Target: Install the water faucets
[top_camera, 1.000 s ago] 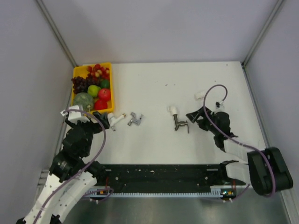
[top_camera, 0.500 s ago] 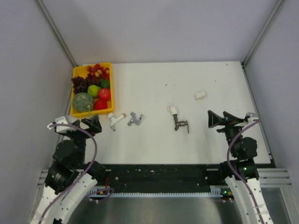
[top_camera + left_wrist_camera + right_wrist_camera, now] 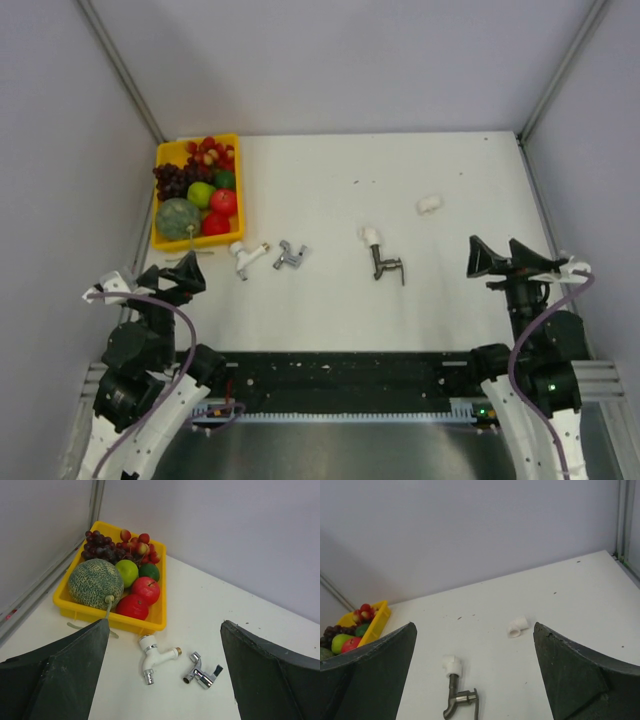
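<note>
Three faucets lie on the white table. The white-bodied faucet (image 3: 246, 256) (image 3: 154, 658) and the silvery faucet (image 3: 290, 256) (image 3: 201, 671) lie side by side just below the yellow tray. The dark grey faucet (image 3: 383, 262) (image 3: 459, 703) lies mid-table with a white fitting (image 3: 371, 235) (image 3: 451, 665) on its stem. A loose white elbow fitting (image 3: 429, 205) (image 3: 517, 627) rests further right. My left gripper (image 3: 172, 279) (image 3: 165, 665) hangs open at the near left, empty. My right gripper (image 3: 510, 260) (image 3: 475, 670) hangs open at the near right, empty.
A yellow tray (image 3: 238, 208) (image 3: 161, 605) of toy fruit stands at the back left corner. Grey walls close in the table on three sides. A black rail (image 3: 340, 378) runs along the near edge between the arm bases.
Both arms have pulled back toward their bases. The right gripper left the dark grey faucet and swung right and up; the left gripper drew away from the white faucet.
</note>
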